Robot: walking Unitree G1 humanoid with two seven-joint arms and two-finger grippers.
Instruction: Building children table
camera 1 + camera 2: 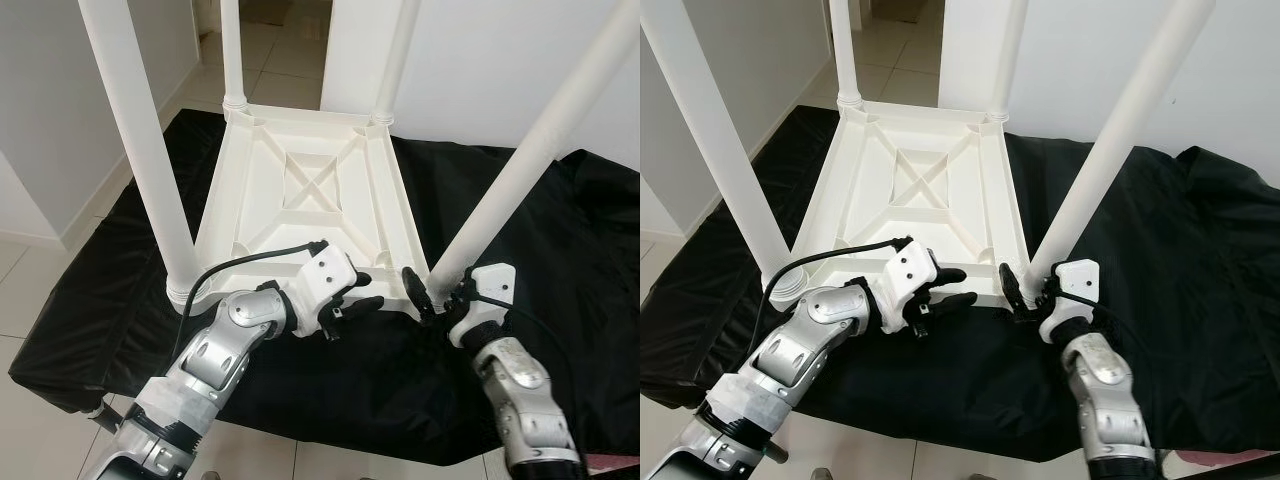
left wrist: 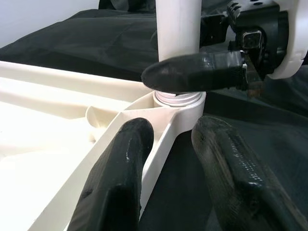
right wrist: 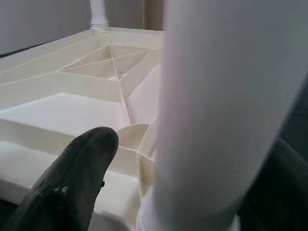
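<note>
A white children's table (image 1: 300, 215) lies upside down on a black cloth (image 1: 560, 230), its legs pointing up. My left gripper (image 1: 372, 290) is open at the near rim, one finger (image 2: 120, 178) inside the rim wall and the other outside, with a small gap. My right gripper (image 1: 435, 290) is open around the base of the near right leg (image 1: 520, 165), just above its collar (image 2: 178, 98). One right finger (image 2: 192, 72) lies across the leg's front. In the right wrist view the leg (image 3: 226, 110) stands between the fingers (image 3: 77, 178).
The near left leg (image 1: 140, 130) rises beside my left arm. Two far legs (image 1: 231, 50) stand by a doorway at the back. White walls flank the cloth on both sides. Pale floor tiles (image 1: 40, 290) show at the left and along the front.
</note>
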